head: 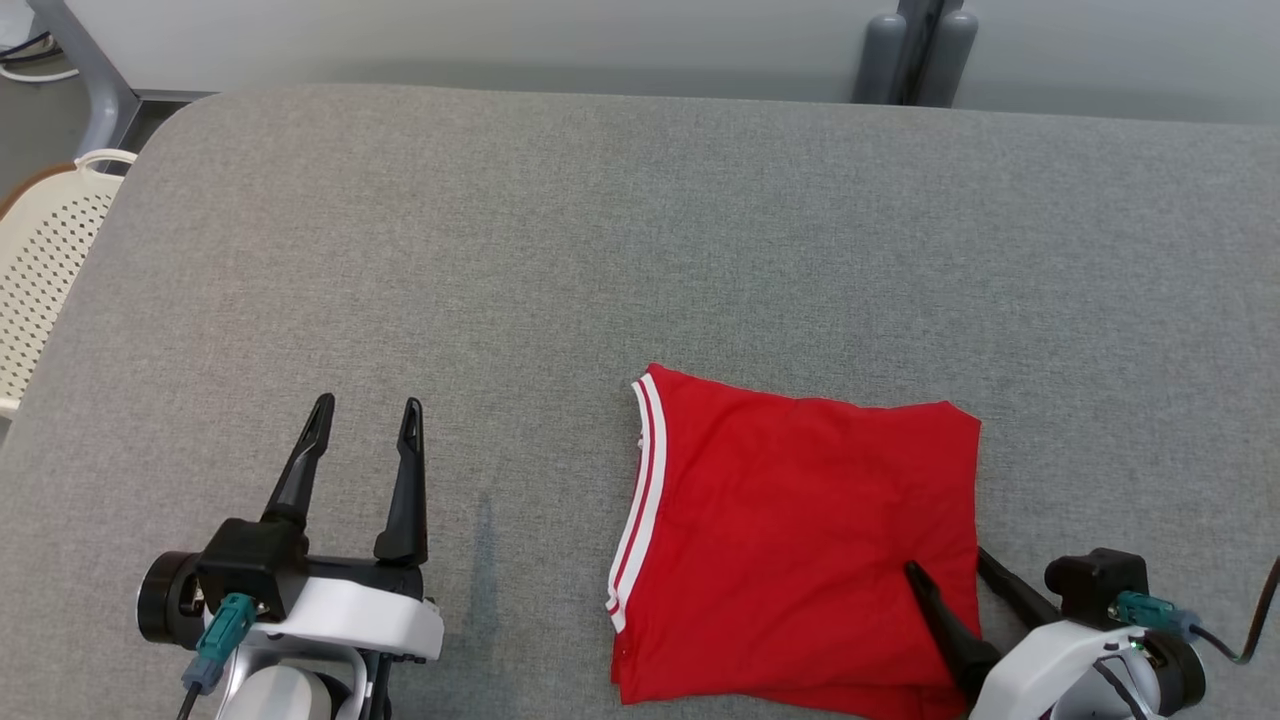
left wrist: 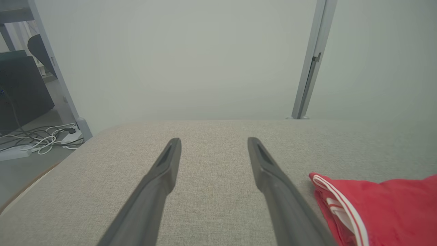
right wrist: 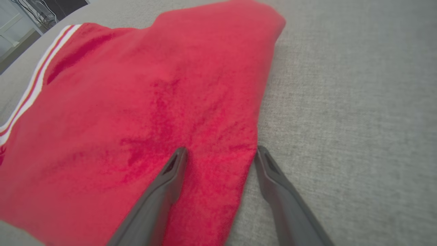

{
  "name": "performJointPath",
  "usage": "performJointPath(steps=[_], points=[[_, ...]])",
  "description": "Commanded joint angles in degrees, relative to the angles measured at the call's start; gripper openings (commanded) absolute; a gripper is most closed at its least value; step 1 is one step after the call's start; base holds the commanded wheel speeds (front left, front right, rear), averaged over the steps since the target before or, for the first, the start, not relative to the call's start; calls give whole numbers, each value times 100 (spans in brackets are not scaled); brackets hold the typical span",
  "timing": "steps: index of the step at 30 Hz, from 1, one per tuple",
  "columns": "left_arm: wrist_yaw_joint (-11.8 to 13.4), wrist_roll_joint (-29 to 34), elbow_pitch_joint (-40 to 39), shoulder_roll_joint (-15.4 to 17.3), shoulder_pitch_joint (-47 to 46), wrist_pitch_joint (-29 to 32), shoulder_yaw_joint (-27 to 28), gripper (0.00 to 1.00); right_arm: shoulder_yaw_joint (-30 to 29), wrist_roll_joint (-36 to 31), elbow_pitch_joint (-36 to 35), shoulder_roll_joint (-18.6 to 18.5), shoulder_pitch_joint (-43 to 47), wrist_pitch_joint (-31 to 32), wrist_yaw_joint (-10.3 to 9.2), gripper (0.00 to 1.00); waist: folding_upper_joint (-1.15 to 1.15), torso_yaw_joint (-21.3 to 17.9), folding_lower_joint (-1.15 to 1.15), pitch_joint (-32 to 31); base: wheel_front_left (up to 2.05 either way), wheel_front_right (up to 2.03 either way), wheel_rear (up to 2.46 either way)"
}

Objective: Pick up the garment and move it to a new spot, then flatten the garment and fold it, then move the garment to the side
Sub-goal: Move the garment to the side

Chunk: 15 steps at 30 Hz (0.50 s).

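A red garment [head: 800, 540] with a white-and-red striped band on its left edge lies folded into a rough square on the grey table [head: 640, 230]. My right gripper [head: 945, 560] stands open astride its right edge: one finger rests on the red cloth, the other on the bare table, as the right wrist view shows around the garment [right wrist: 164, 112] and the gripper [right wrist: 220, 152]. My left gripper [head: 367, 410] is open over bare table to the left of the garment, holding nothing. In the left wrist view the gripper [left wrist: 213, 141] has the garment [left wrist: 379, 208] at lower right.
A cream perforated basket [head: 45, 260] stands off the table's left edge. Grey posts [head: 915, 50] rise behind the far edge before a pale wall. Cables [left wrist: 41, 140] lie on the floor past the table's left corner.
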Motion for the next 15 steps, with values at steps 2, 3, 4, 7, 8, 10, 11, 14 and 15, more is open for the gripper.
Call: performJointPath(steps=[2, 3, 4, 7, 8, 10, 11, 14, 15], points=[[-24, 30, 41, 22, -109, -30, 7, 100, 235, 154, 269, 5, 44, 246, 6, 49, 0, -15, 0, 1, 0, 0, 0], [-25, 32, 52, 24, -126, -37, 5, 100, 298, 229, 305, -15, 17, 297, 10, 22, 0, -19, 0, 2, 0, 0, 0], [-26, 34, 65, 29, -137, -47, 1, 100, 387, 288, 335, -39, -8, 342, 10, 0, 0, -25, 0, 0, 0, 0, 0], [-21, 40, 79, 52, -133, -66, 13, 100, 513, 317, 310, -246, -175, 226, 8, 0, 0, -80, 0, -1, 0, 0, 0], [-11, 42, 68, 65, -122, -73, 24, 100, 538, 328, 284, -300, -232, 172, 7, 0, 0, -114, 0, 3, 0, 0, 0], [23, 56, 14, 80, -88, -77, 40, 100, 552, 306, 211, -428, -365, 55, 0, 0, 0, -217, 0, 30, 0, 0, 0], [26, 52, -8, 80, -65, -83, 33, 100, 539, 299, 206, -510, -409, 20, -14, 0, 0, -279, 0, 38, 0, 0, 0], [59, 37, -90, 108, -2, -82, 69, 100, 552, 251, 141, -727, -512, -81, -19, 0, 0, -540, 0, 69, 0, 0, 0], [64, 34, -114, 116, 11, -82, 80, 100, 565, 214, 118, -796, -536, -133, -18, 0, 0, -647, 0, 76, 0, 0, 0]])
